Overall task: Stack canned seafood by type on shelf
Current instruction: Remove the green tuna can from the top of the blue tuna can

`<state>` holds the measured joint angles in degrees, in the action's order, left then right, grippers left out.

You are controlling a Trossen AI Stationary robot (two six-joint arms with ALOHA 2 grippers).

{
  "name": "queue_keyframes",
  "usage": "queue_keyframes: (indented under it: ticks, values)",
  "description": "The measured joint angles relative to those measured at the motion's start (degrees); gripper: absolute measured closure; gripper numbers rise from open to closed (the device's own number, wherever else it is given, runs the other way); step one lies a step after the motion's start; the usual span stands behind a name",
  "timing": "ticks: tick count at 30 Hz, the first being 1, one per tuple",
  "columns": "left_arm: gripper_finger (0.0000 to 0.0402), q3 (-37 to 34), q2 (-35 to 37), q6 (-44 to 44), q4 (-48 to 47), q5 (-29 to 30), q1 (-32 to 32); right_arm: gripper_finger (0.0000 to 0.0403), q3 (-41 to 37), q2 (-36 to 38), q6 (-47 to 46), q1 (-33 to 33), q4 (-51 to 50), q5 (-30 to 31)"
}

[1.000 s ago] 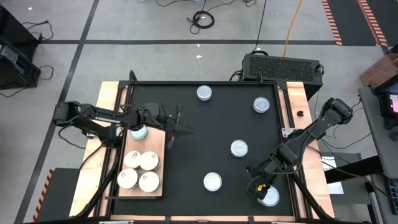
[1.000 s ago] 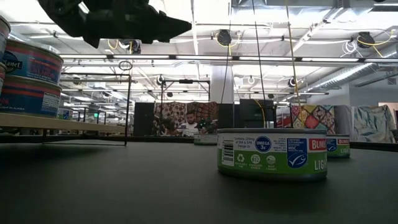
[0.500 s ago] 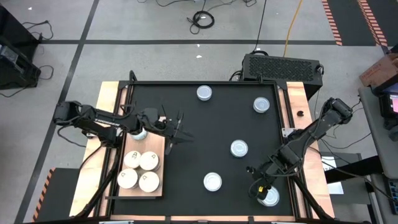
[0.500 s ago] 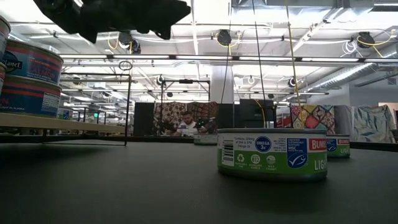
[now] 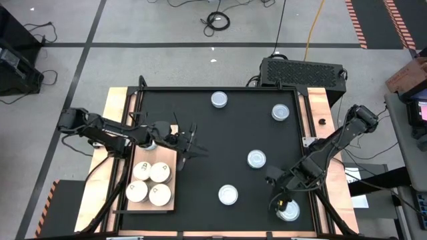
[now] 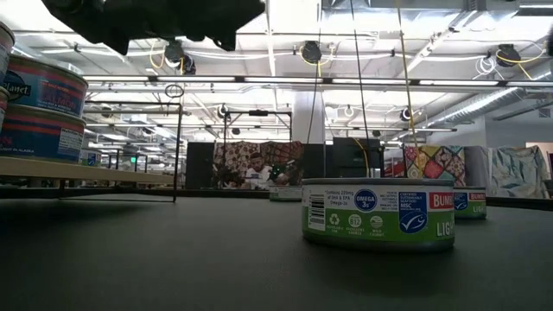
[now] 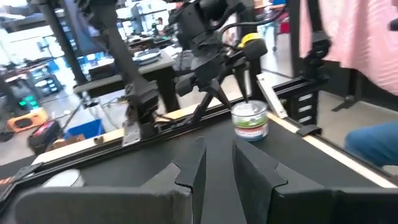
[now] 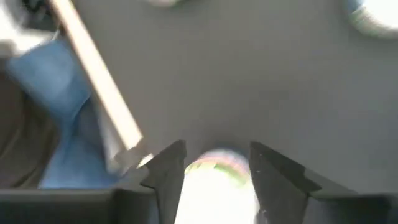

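The shelf (image 5: pixel 170 160) is a wooden board at the mat's left, bearing several cream-topped cans (image 5: pixel 150 182); one more can (image 5: pixel 151 142) shows under my left arm. In the low view, stacked cans (image 6: pixel 39 108) stand on the shelf (image 6: pixel 78 170). My left gripper (image 5: pixel 189 141) hovers past the shelf's right edge, open by a narrow gap, nothing between its fingers (image 7: pixel 214 174). My right gripper (image 5: pixel 282 202) is open over a green-labelled can (image 8: pixel 214 171) at the mat's near right corner (image 5: pixel 289 212). Its fingers stand on either side of that can; whether they touch it I cannot tell.
Loose cans lie on the black mat (image 5: pixel 220 147): two at the far side (image 5: pixel 219 100) (image 5: pixel 281 112), one mid-right (image 5: pixel 257 159), one near the front (image 5: pixel 228 195). The low view shows a green-labelled can (image 6: pixel 378 214) close by. A black box (image 5: pixel 303 70) stands beyond the table.
My left gripper has risen and drifted a little toward the table's near edge, staying above the shelf's right edge. My right gripper has shifted slightly toward the near edge, further over the corner can. No can has moved.
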<state>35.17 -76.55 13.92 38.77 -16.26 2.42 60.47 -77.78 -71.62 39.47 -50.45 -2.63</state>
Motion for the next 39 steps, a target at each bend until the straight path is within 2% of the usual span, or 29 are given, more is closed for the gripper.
queue_keyframes:
  ticks: [5,9,12,15,20,25,32,36,39]
  values:
    - [0.032,2.7,-4.0,-7.2,-2.0,6.4,-0.7,0.0211,0.0,0.0,-0.4,-2.3,-6.0,12.9]
    - [0.032,9.0,-9.7,-11.9,-8.6,6.4,-1.8,0.0209,0.0,0.0,2.2,-5.3,-9.8,16.3]
    - [0.032,14.3,-14.8,-11.9,-15.1,5.5,-1.9,0.0209,-1.3,0.1,4.2,-7.9,-10.6,17.8]
    - [0.032,18.6,-20.1,-10.2,-17.6,4.2,-1.9,0.0209,-5.0,0.8,6.2,-9.9,-9.1,17.8]
    - [0.032,25.3,-28.5,-11.0,-19.1,0.3,-2.5,0.0209,-15.7,5.4,9.0,-11.6,0.5,17.4]
    - [0.032,32.8,-34.5,-17.6,-25.5,-2.9,-3.9,0.0209,-23.8,12.1,6.8,-12.4,8.9,17.1]
    - [0.032,35.9,-36.7,-15.0,-28.8,-3.1,-4.1,0.0209,-22.1,17.9,7.4,-12.1,14.2,7.1]
    - [0.032,35.9,-36.7,-11.9,-27.9,-3.2,-4.1,0.0209,-18.2,17.7,5.5,-10.5,16.9,2.2]
    - [0.032,35.9,-36.7,-9.1,-25.3,-4.6,-3.7,0.0209,-15.0,16.5,0.5,-7.7,16.8,-0.5]
